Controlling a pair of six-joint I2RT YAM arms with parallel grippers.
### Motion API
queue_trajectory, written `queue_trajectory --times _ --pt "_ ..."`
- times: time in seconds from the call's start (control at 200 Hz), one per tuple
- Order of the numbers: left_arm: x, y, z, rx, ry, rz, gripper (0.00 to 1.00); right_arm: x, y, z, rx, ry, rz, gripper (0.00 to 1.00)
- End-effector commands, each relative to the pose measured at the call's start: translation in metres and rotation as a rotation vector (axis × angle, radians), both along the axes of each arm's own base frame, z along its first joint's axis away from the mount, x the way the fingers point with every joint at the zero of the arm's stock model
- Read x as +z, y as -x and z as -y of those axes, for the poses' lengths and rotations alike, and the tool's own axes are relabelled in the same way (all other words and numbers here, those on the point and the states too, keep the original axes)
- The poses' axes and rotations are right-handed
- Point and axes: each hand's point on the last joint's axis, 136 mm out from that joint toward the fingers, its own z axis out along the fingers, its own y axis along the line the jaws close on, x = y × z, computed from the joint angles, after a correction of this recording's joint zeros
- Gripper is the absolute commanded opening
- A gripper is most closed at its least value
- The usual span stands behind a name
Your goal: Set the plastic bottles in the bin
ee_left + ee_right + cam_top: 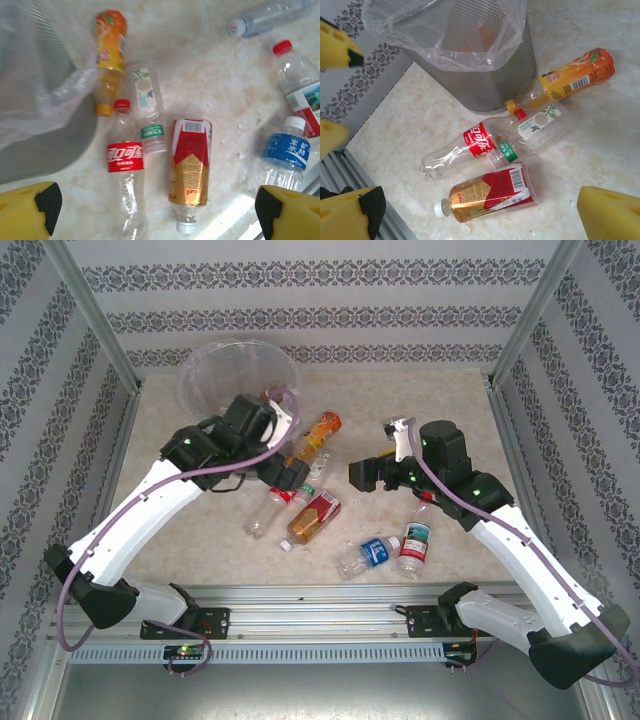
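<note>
The grey bin, lined with a clear bag, stands at the back left. Bottles lie on the table in front of it: an orange-label bottle, a white-label bottle, a red-label cola bottle and a red-and-gold bottle. My left gripper hovers open over this cluster, holding nothing; in its wrist view the cola bottle and the red-and-gold bottle lie between its fingers. My right gripper is open and empty, facing the same bottles and the bin.
Nearer the front edge lie a blue-label bottle and a red-capped bottle. Another clear bottle lies further right. Patterned walls close the left, back and right sides. A metal rail runs along the near edge.
</note>
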Motion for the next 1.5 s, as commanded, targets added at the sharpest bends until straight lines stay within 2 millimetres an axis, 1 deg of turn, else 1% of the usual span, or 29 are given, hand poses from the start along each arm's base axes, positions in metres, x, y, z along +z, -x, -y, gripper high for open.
queue_trajectory --times 0.0,0.11,0.265,0.385,0.47,0.55,0.649,0.819,0.959,1.064,1.189,1.274,1.374,1.494 --pt "-0.025 0.004 0.029 -0.041 0.024 -0.038 1.0 -0.008 0.007 0.008 -0.033 0.009 -0.03 0.98" --pt "-0.056 0.006 0.045 -0.057 0.01 -0.087 1.0 -0.009 0.011 0.013 -0.05 0.016 -0.035 0.98" --pt "-0.1 0.006 0.062 -0.066 -0.002 -0.163 1.0 -0.014 0.015 0.021 -0.08 0.037 -0.048 0.98" --pt "-0.133 0.005 0.069 -0.065 -0.022 -0.209 1.0 -0.015 0.016 0.025 -0.091 0.042 -0.048 0.98" --pt "-0.152 0.002 0.072 -0.054 -0.028 -0.231 0.99 -0.016 0.015 0.027 -0.096 0.047 -0.053 0.98" --pt "-0.164 0.0 0.076 -0.053 -0.029 -0.242 0.98 -0.017 0.015 0.028 -0.1 0.051 -0.053 0.98" --pt "-0.181 -0.002 0.077 -0.047 -0.055 -0.262 0.97 -0.018 0.014 0.029 -0.103 0.051 -0.058 0.98" --pt "-0.203 -0.001 0.082 -0.06 -0.071 -0.308 0.95 -0.022 0.013 0.032 -0.11 0.055 -0.066 0.98" --pt "-0.218 -0.001 0.08 -0.055 -0.106 -0.336 0.92 -0.026 0.012 0.034 -0.116 0.058 -0.074 0.98" --pt "-0.229 0.001 0.079 -0.057 -0.128 -0.364 0.87 -0.026 0.011 0.035 -0.12 0.058 -0.075 0.98" --pt "-0.239 0.003 0.076 -0.054 -0.156 -0.383 0.86 -0.029 0.011 0.036 -0.122 0.057 -0.08 0.98" --pt "-0.246 0.005 0.073 -0.054 -0.178 -0.401 0.83 -0.031 0.011 0.036 -0.124 0.056 -0.084 0.98" --pt "-0.249 0.006 0.073 -0.054 -0.181 -0.409 0.82 -0.033 0.01 0.037 -0.127 0.056 -0.087 0.98" --pt "-0.246 0.004 0.071 -0.046 -0.188 -0.395 0.73 -0.034 0.01 0.038 -0.133 0.057 -0.089 0.98"
